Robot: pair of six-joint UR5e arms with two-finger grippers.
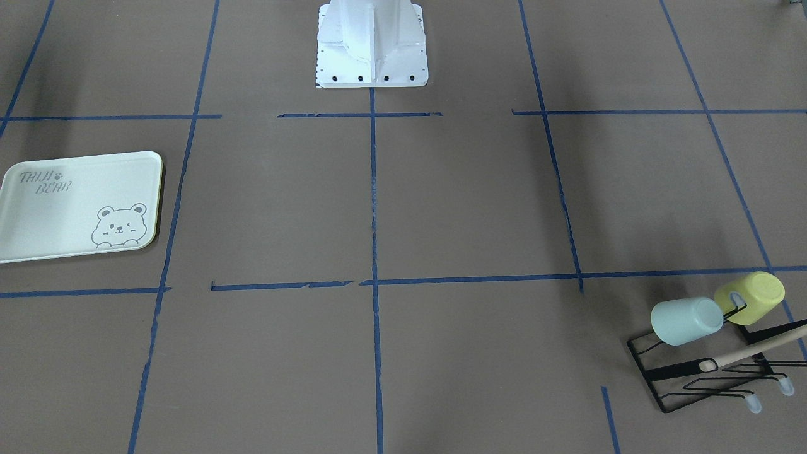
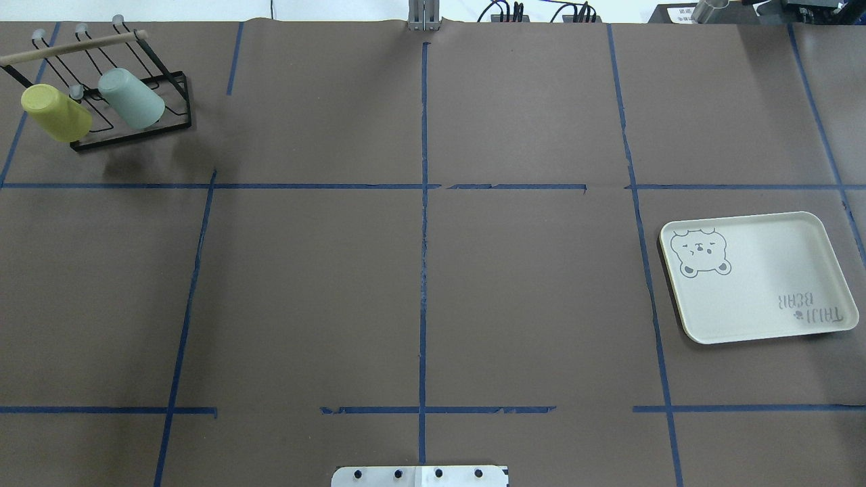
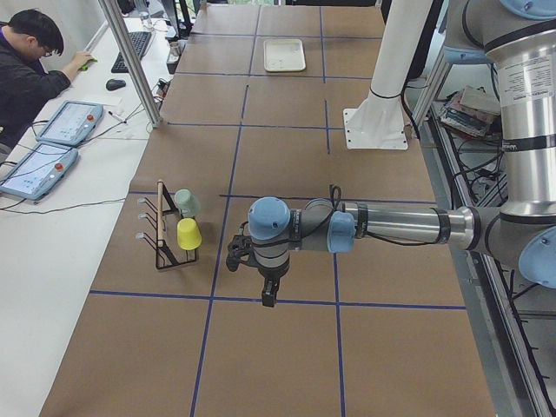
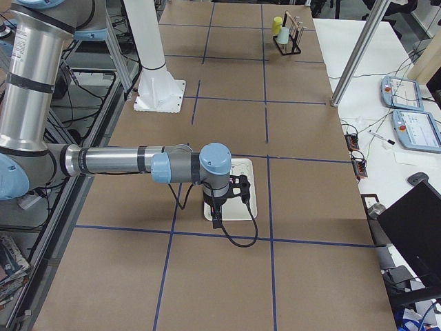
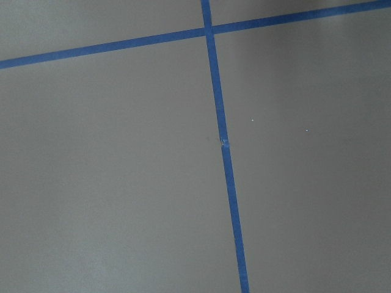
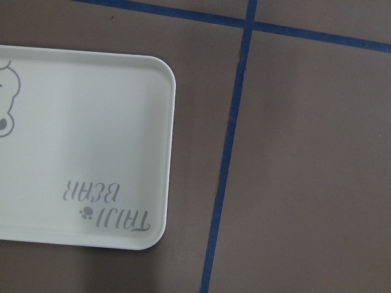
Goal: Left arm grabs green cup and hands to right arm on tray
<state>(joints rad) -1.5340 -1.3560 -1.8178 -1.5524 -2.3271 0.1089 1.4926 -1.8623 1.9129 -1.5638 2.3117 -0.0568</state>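
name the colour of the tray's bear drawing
Grey bear drawing; exterior front-facing view shows it best.

You're working on a table covered in matt brown paper (image 2: 304, 291), marked off with blue tape (image 2: 424, 270) that is frayed in places. The green cup (image 1: 686, 320) and the yellow-green cup (image 1: 753, 296) look like smooth, matt plastic. They hang on a black wire rack (image 1: 671, 372) with a pale wooden bar (image 1: 756, 349). The tray (image 1: 57, 214) is smooth plastic with a soft sheen. The left arm (image 3: 400, 224) and the right arm (image 4: 110, 160) have satin silver metal tubes.
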